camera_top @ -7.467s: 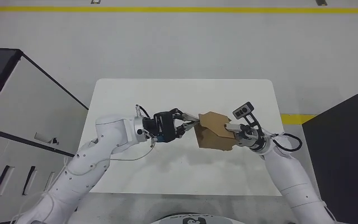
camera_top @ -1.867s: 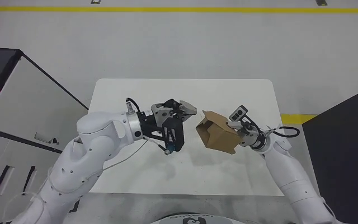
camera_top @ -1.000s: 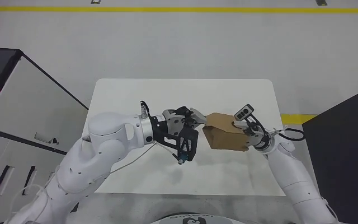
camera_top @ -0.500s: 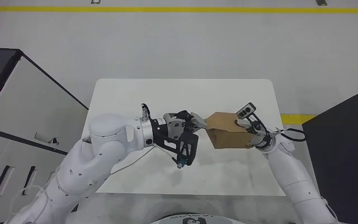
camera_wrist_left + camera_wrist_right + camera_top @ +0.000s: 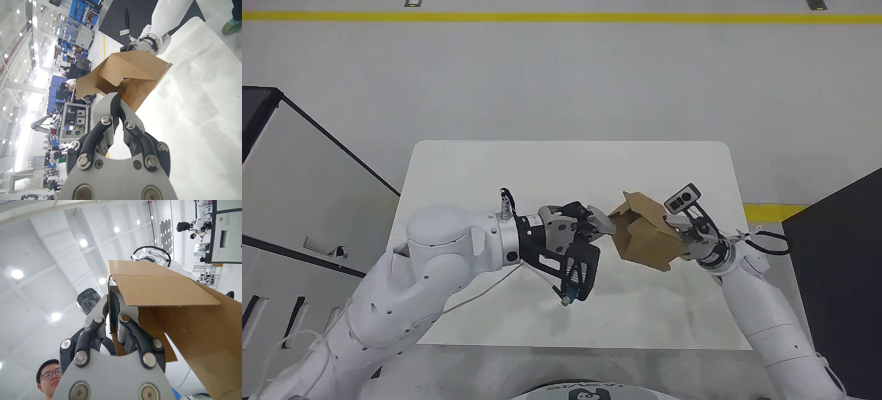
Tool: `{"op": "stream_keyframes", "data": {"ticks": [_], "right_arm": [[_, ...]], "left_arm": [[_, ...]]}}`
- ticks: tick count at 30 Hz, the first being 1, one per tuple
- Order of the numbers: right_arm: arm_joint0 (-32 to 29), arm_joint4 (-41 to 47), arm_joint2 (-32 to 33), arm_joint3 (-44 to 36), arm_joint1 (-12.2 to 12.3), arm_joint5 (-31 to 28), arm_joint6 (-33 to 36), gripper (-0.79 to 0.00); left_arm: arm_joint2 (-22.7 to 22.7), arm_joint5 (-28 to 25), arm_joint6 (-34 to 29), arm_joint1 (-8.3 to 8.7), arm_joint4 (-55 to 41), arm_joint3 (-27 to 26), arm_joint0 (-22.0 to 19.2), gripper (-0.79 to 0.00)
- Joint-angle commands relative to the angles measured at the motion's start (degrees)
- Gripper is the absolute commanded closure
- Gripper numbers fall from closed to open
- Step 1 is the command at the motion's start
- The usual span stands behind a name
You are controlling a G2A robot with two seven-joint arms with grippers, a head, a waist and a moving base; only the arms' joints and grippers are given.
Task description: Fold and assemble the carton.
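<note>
Above the white table (image 5: pixel 492 170) near its right edge, the brown cardboard carton (image 5: pixel 644 238) has one wall pinched by the right gripper (image 5: pixel 111 300), while the left gripper (image 5: pixel 117 98), fingers pressed together, touches its open end opposite.

Desk (image 5: pixel 492 170) viewed from above, left wrist camera set close behind left claw (image 5: pixel 118 99), right wrist camera tilted ceilingward, carton (image 5: pixel 644 238) shared by all
</note>
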Motion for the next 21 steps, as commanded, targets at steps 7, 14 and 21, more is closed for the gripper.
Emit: {"op": "stream_keyframes", "data": {"ticks": [7,14,21], "right_arm": [[-0.1,-3.9,0.4,0.0,0.2,-1.1,-1.8,0.0],[-0.4,-7.5,0.3,-0.6,0.4,-1.9,-3.4,0.0],[-0.7,-9.4,0.5,-1.4,0.6,-2.6,-4.2,0.0]], "left_arm": [[-3.3,0.8,-0.6,0.36,0.0,-1.7,0.0,0.0],[-2.8,0.5,0.1,0.36,0.5,-2.2,-0.8,0.0],[-0.9,-1.1,0.2,0.24,1.4,-1.2,-2.0,0.0]]}}
